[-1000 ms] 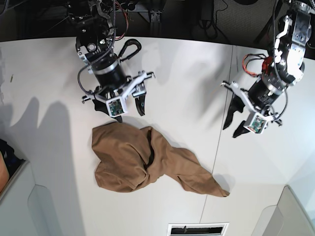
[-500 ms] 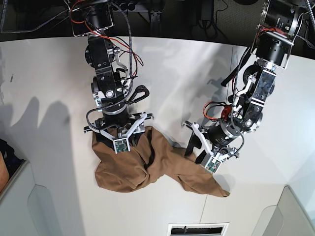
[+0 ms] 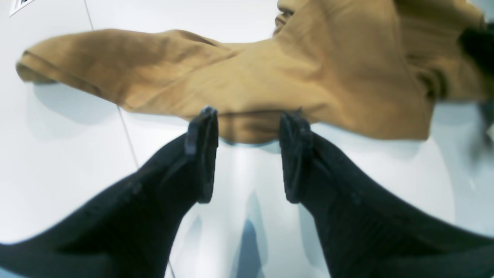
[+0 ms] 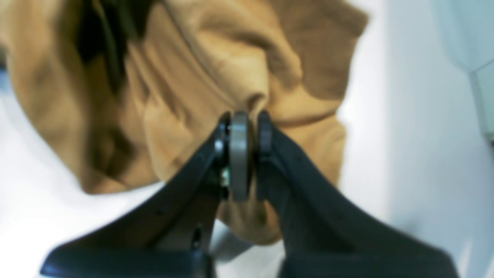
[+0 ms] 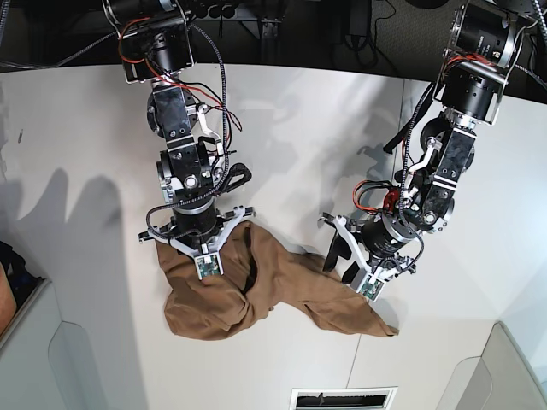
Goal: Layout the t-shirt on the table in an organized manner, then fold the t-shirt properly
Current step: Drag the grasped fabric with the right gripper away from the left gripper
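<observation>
Right wrist view: the right gripper (image 4: 248, 119) is pinching a ridge of the t-shirt (image 4: 308, 112), crumpled on the bench (image 5: 282, 367); the left gripper (image 3: 247, 116) is gaping at its edge. Lifting gently, both sides gripped, seems wisest for spreading it.

1 t-shirt (image 5: 316, 290), 2 claws (image 5: 346, 265), 1 table (image 5: 273, 367).

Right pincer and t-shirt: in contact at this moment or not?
Touching. The right wrist view shows the right pincer nearly closed, a fold of the t-shirt pinched between its fingertips.
</observation>
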`<state>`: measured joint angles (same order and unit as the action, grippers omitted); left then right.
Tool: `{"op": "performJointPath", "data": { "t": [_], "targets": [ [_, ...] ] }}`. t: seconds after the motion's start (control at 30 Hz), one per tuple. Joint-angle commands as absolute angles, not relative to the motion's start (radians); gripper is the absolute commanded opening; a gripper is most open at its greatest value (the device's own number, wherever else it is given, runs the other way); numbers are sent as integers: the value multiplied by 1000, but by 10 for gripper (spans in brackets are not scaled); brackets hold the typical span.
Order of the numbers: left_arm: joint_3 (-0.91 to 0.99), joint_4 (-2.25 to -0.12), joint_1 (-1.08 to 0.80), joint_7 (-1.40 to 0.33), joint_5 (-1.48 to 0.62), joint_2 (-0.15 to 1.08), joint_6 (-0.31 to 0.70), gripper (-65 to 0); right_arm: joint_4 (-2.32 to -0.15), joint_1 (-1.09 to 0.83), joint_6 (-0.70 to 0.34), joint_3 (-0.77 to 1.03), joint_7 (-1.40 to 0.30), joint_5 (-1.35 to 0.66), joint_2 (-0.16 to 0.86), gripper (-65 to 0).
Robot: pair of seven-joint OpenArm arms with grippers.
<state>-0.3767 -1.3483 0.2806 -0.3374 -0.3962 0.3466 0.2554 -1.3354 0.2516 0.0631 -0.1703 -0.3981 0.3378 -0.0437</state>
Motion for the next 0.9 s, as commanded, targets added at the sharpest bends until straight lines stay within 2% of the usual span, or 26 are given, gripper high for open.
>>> {"op": "performJointPath", "data": {
  "t": [0.0, 0.17, 0.3, 0.4, 0.43, 0.47, 0.53, 0.6, 0.73, 0.87],
  "targets": [
    [-370, -1364, 310, -328, -399, 352, 242, -359, -1404, 276, 109, -170, -405, 362, -47, -650],
    [-370, -1364, 310, -349, -397, 352, 183, -360, -1670, 245, 230, -157, -598, 472, -30, -650],
    [-370, -1364, 310, -349, -381, 352, 179, -360, -1752, 231, 293, -89, -664, 545, -28, -638],
    [-370, -1364, 310, -350, -381, 352, 179, -359, -1744, 228, 326, -14, -683, 530, -28, -362],
    [-370, -1364, 310, -349, -381, 352, 179, -360, -1740, 225, 326, 7, -694, 521, -28, -300],
    [-370, -1364, 310, -349, -381, 352, 179, -360, -1737, 223, 326, 24, -712, 505, -28, -274],
    [-370, -1364, 310, -349, -381, 352, 179, -360, -1731, 223, 307, 43, -770, 459, -28, -272],
    [-370, -1364, 310, -349, -382, 351, 179, -360, -1731, 211, 226, 44, -801, 418, -28, -272],
    [-370, -1364, 310, -349, -384, 349, 179, -360, -1731, 147, 125, 17, -773, 276, -28, -273],
    [-370, -1364, 307, -350, -381, 353, 179, -360, -1727, 59, 121, -21, -691, 281, -28, -272]
  ]
}}
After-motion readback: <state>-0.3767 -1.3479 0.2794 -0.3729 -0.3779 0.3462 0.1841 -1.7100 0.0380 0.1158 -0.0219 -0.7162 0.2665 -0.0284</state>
